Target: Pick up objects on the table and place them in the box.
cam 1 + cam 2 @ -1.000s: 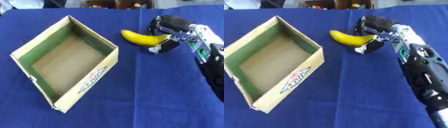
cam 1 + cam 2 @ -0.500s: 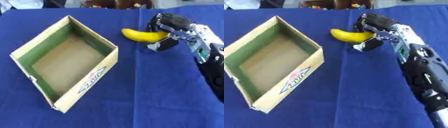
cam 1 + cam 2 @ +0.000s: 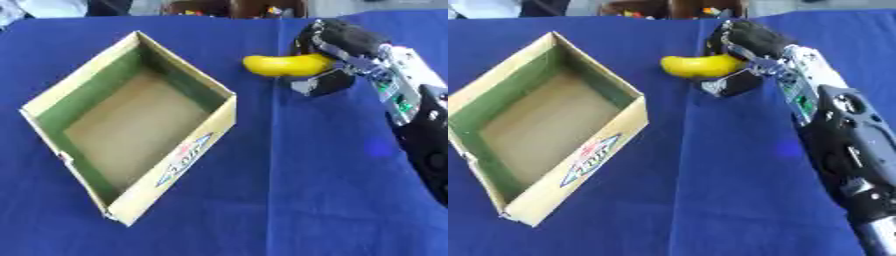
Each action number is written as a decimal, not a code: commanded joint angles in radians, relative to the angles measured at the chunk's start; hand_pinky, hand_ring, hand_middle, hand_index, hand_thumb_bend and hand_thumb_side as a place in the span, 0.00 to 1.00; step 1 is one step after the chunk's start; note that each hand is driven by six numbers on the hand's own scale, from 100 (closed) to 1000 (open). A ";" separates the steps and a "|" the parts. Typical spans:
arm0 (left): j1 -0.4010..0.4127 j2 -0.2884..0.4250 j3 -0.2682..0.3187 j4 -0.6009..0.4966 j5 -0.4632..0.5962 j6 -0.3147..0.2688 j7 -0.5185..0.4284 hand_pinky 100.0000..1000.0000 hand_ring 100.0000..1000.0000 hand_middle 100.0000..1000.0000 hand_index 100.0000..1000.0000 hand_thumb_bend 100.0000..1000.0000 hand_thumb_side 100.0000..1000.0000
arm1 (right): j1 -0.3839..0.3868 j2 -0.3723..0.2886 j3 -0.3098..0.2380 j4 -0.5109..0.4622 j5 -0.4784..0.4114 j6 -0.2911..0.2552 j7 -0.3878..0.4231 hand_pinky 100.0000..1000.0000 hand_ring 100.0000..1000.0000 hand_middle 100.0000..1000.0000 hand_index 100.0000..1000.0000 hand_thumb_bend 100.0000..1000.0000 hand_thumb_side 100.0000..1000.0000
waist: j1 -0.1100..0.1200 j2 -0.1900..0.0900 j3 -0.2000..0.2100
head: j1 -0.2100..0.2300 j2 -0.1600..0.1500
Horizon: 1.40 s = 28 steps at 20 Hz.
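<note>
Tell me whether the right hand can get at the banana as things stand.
Probably yes: the right hand is already at the banana, fingers curled over its right end and thumb below it. Nothing lies between them; the box sits apart to the left.

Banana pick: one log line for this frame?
phase: grasp | right hand: fingers curled round banana | banana: on cloth, right of box | box: empty | left hand: not in view

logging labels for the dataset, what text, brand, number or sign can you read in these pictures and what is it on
Open cardboard box, near side wall: a red, white and blue logo with lettering, too blurred to read.
Robot's right hand and forearm: small green patches, no legible characters.
Yellow banana, blue tablecloth: no text.
</note>
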<state>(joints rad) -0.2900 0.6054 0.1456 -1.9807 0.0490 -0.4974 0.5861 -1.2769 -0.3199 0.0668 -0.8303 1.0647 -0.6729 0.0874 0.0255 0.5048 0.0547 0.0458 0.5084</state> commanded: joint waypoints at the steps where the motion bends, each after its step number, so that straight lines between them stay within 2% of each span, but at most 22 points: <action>1: -0.007 0.022 0.005 -0.019 0.003 -0.002 0.000 0.67 0.77 0.82 0.91 0.00 0.85 | -0.030 -0.005 -0.011 -0.039 -0.017 0.008 -0.019 0.34 0.48 0.24 0.45 0.13 0.51 | -0.007 -0.348 0.001 | 0.003 -0.008; 11: -0.010 0.024 0.004 -0.019 0.004 -0.003 -0.002 0.67 0.77 0.82 0.91 0.00 0.85 | -0.038 0.010 -0.011 -0.083 -0.042 0.032 -0.052 0.31 0.47 0.20 0.44 0.13 0.54 | -0.007 -0.349 0.004 | 0.003 -0.011; 12: -0.010 0.024 0.004 -0.019 0.005 -0.003 -0.002 0.66 0.77 0.82 0.91 0.00 0.85 | -0.041 0.015 -0.010 -0.090 -0.045 0.034 -0.057 0.31 0.47 0.20 0.44 0.13 0.58 | -0.007 -0.349 0.004 | 0.003 -0.011; 13: -0.010 0.024 0.004 -0.019 0.005 -0.003 -0.002 0.66 0.77 0.82 0.91 0.00 0.85 | -0.044 0.021 -0.010 -0.096 -0.048 0.036 -0.061 0.30 0.47 0.19 0.44 0.13 0.55 | -0.007 -0.350 0.004 | 0.003 -0.011; 18: -0.012 0.023 0.003 -0.019 0.008 -0.004 -0.004 0.66 0.77 0.82 0.91 0.00 0.85 | -0.069 0.071 -0.007 -0.121 -0.062 0.058 -0.078 0.29 0.47 0.15 0.44 0.14 0.56 | -0.006 -0.356 0.010 | -0.002 -0.013; 28: -0.018 0.021 0.000 -0.019 0.015 -0.003 -0.009 0.66 0.77 0.82 0.91 0.00 0.85 | -0.124 0.189 -0.018 -0.128 -0.058 0.105 -0.080 0.29 0.47 0.15 0.43 0.16 0.56 | -0.010 -0.361 0.030 | -0.009 -0.017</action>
<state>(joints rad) -0.3000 0.6054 0.1397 -1.9807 0.0608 -0.4989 0.5793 -1.3703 -0.1400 0.0558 -0.9327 1.0095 -0.5760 0.0105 0.0255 0.5048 0.0821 0.0397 0.5004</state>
